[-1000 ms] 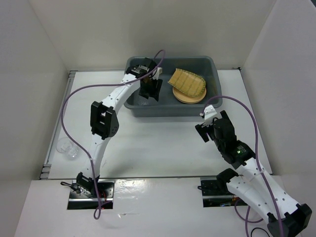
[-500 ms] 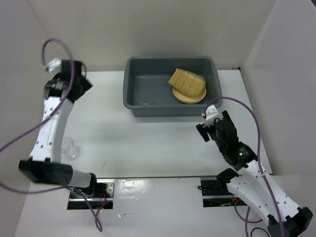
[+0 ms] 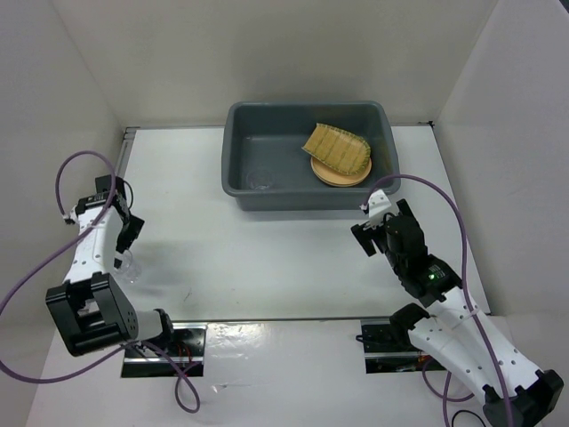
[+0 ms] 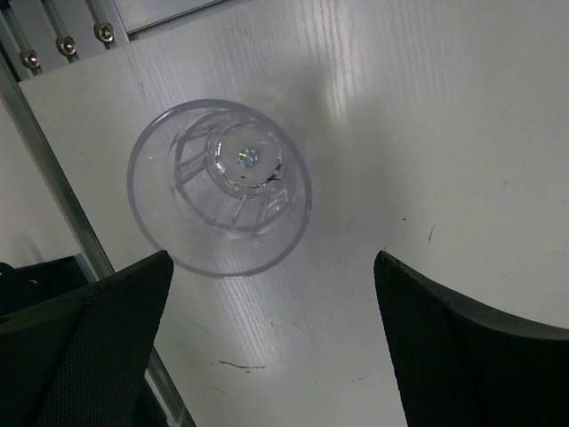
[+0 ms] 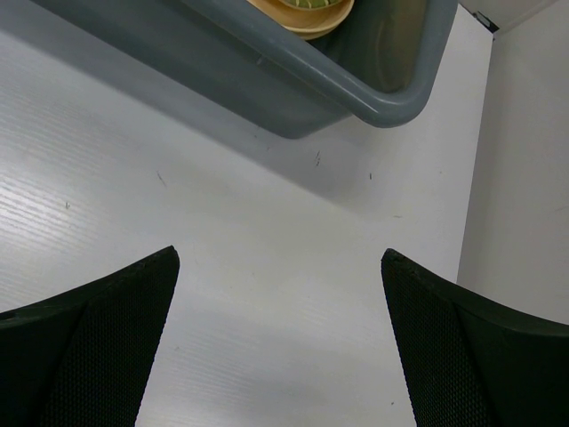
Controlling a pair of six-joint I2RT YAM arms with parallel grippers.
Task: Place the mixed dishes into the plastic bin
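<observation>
The slate-grey plastic bin (image 3: 240, 169) stands at the back middle of the table. Inside, at its right end, the woven bamboo tray (image 3: 336, 149) lies on a tan-orange plate (image 3: 338, 177); I cannot tell whether a second plate is under it. The clear glass cup (image 3: 125, 266) stands upright on the table at the far left. My left gripper (image 3: 123, 238) is open just above it; in the left wrist view the cup (image 4: 220, 187) sits ahead of the open gripper (image 4: 271, 342), not between the fingers. My right gripper (image 3: 372, 227) is open and empty near the bin's front right corner (image 5: 391, 98).
A metal rail (image 4: 53, 191) runs along the table's left edge beside the cup. White walls enclose the table on three sides. The plate's rim (image 5: 307, 16) shows over the bin wall in the right wrist view.
My left arm has swung from over the bin out to the left wall, then down to the glass cup. The right arm has not moved.
</observation>
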